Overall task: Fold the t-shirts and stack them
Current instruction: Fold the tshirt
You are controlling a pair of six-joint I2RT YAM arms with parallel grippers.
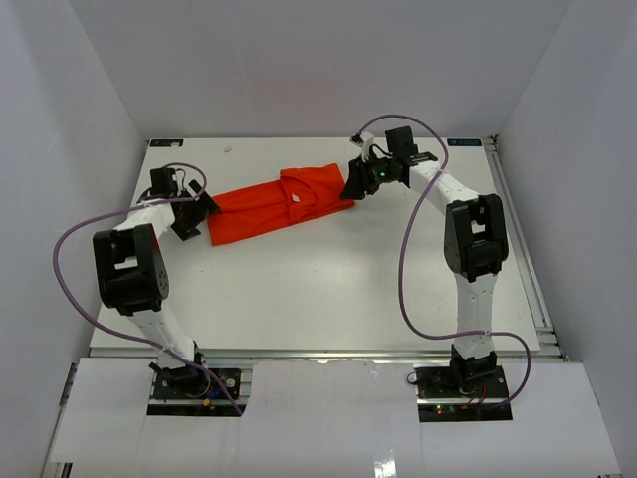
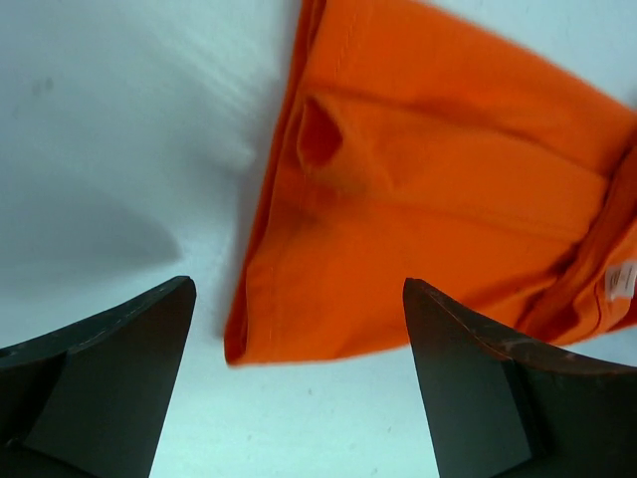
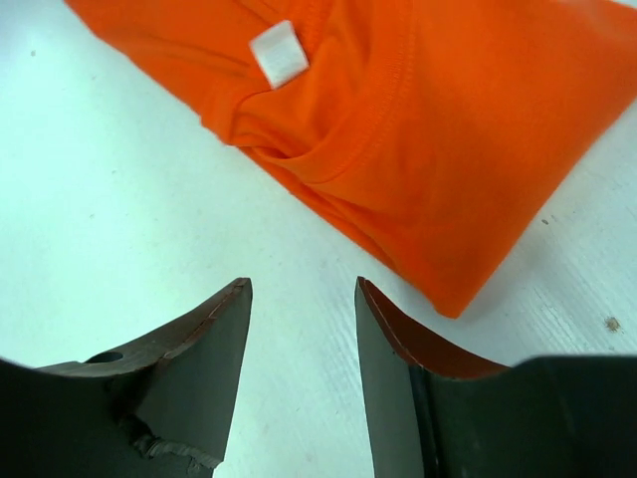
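left gripper (image 2: 299, 286) wide apart, empty | right gripper (image 3: 302, 285) apart, empty | whole t-shirt (image 1: 264, 209) only from top

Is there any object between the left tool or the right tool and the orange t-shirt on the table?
Nothing visible stands in the way. The left tool is open at one end of the t-shirt, the right tool is open at the other end, and only bare table lies between each tool and the cloth.

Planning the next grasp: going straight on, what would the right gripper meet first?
Probably the t-shirt, its folded edge by the collar, straight ahead of the right gripper, jaws open; if it tilts down steeply, the table first.
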